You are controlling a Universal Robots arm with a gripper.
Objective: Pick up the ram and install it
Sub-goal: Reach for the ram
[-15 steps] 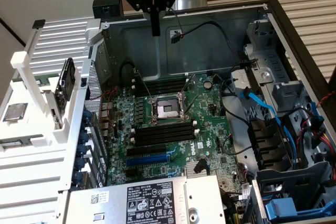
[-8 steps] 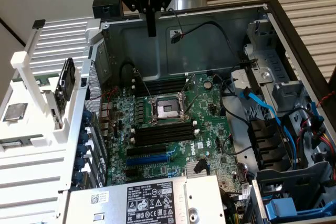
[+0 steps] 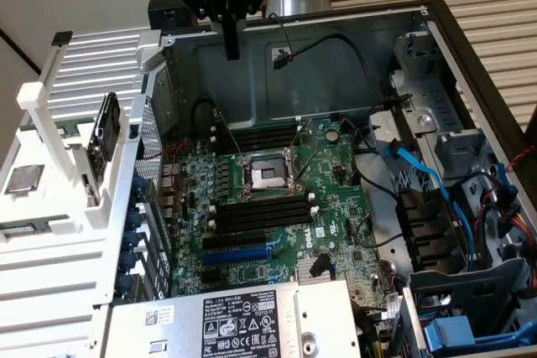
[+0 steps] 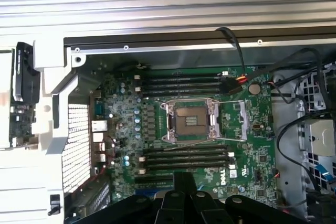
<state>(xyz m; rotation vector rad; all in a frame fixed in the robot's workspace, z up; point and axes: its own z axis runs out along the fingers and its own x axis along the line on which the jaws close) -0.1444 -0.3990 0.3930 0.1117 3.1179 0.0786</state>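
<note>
Gripper (image 3: 231, 49) is pinched fully closed and holds nothing, hanging over the open PC case (image 3: 352, 48) above the motherboard (image 4: 121, 124). The ram (image 4: 22, 121), we think, is the green board in the white rack (image 4: 52, 72) beside the case; hard to confirm. Risks: a closed gripper would knock the stick instead of straddling it, and the loose black cable (image 4: 239, 56) near the memory slots (image 4: 184, 156) could snag.

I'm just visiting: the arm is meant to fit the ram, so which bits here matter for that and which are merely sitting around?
For the job:
gripper, shut and empty
green ram, at the white rack
black memory slots, empty

Just there:
processor socket
blue cable
power supply
</note>
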